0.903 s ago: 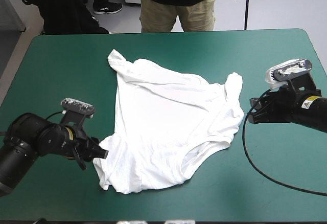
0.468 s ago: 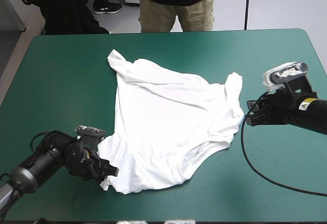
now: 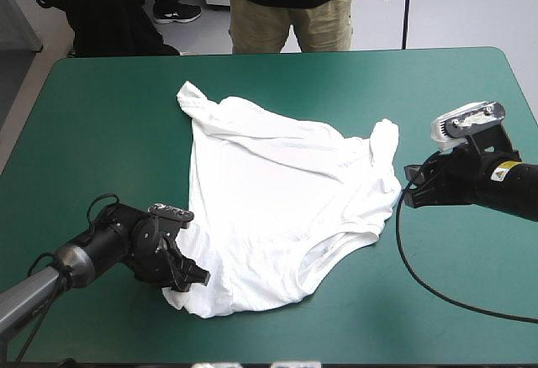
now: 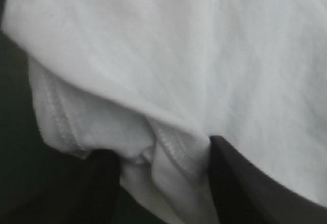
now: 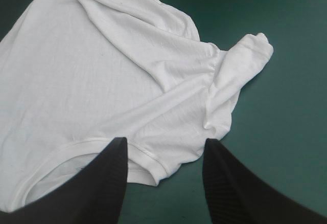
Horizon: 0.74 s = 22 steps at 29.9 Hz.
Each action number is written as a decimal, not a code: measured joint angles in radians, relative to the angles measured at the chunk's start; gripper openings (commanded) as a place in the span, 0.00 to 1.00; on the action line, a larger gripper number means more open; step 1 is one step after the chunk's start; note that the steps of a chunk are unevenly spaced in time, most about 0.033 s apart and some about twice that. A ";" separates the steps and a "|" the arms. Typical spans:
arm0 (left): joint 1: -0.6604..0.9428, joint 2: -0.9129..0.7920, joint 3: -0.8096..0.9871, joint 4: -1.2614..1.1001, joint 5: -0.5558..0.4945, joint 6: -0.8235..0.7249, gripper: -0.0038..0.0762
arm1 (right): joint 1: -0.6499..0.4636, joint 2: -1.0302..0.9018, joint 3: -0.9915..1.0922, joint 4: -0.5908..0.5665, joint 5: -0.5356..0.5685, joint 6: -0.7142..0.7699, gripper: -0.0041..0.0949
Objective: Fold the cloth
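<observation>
The white T-shirt [image 3: 277, 191] lies spread and wrinkled on the middle of the teal-green cover, with one sleeve [image 3: 192, 99] pointing to the far left and another [image 3: 385, 137] to the right. My left gripper [image 3: 189, 274] is low at the shirt's near-left corner. In the left wrist view it [image 4: 161, 152] is open, with a hemmed fold of the shirt [image 4: 168, 147] lying between its black fingers [image 4: 240, 183]. My right gripper [image 3: 409, 187] hovers just right of the shirt's right edge. Its fingers [image 5: 110, 183] stand apart, with the hem [image 5: 148, 160] just ahead of them.
The shirt's near hem [image 3: 252, 305] lies a short way from the table's near edge [image 3: 353, 358]. The teal-green cover [image 3: 101, 124] stretches wide to the left and right of the shirt.
My left arm has swung toward the near edge and in along the shirt's left side, ending at its near-left corner. The right gripper has edged slightly toward the shirt.
</observation>
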 measured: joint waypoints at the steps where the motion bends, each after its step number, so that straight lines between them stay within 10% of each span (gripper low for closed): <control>1: 0.000 0.006 -0.001 0.005 0.006 0.013 0.14 | 0.000 0.000 0.000 -0.009 0.000 0.000 0.44; 12: 0.001 0.009 -0.003 -0.034 -0.009 0.139 0.03 | 0.000 0.152 0.000 -0.057 0.111 0.027 0.55; 22: 0.001 0.009 -0.003 -0.036 -0.009 0.139 0.03 | 0.001 0.463 0.000 -0.061 -0.062 0.027 0.55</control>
